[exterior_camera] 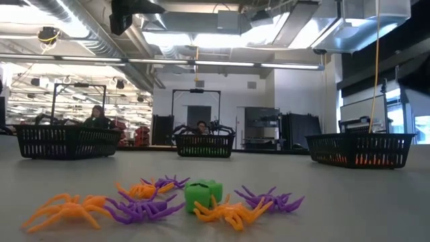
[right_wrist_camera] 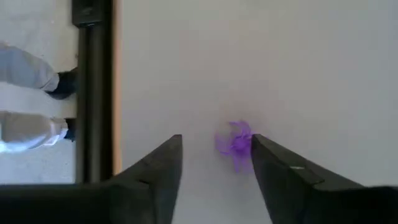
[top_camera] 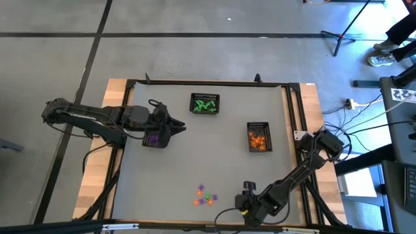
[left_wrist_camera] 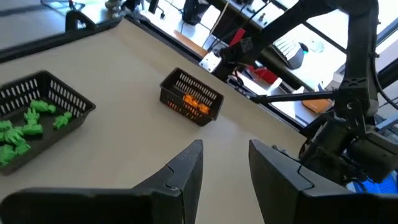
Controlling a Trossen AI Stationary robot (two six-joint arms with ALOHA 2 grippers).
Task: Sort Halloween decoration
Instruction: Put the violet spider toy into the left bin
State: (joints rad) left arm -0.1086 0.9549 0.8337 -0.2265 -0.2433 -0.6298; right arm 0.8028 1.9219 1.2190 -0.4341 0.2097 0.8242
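Note:
Small plastic Halloween decorations (top_camera: 205,195) lie in a loose pile near the table's front edge: orange spiders (exterior_camera: 64,207), purple spiders (exterior_camera: 144,208) and a green piece (exterior_camera: 203,193). My right gripper (top_camera: 247,190) stands open just right of the pile and points down at the table. A lone purple spider (right_wrist_camera: 236,144) lies on the table between its fingers (right_wrist_camera: 225,140), close to one of them. My left gripper (top_camera: 175,127) hovers open with nothing in it at the far left, beside the basket with purple pieces (top_camera: 154,139). My right gripper has the purple spider (right_wrist_camera: 239,147) right beside the inner side of one finger (right_wrist_camera: 264,155). The spider lies flat on the table. I cannot tell whether the finger touches it.
A black mesh basket with green pieces (top_camera: 205,104) stands at the far middle. Another with orange pieces (top_camera: 259,137) stands at the right. The table's dark frame rail (right_wrist_camera: 93,93) runs close by my right gripper, with a person's legs beyond it.

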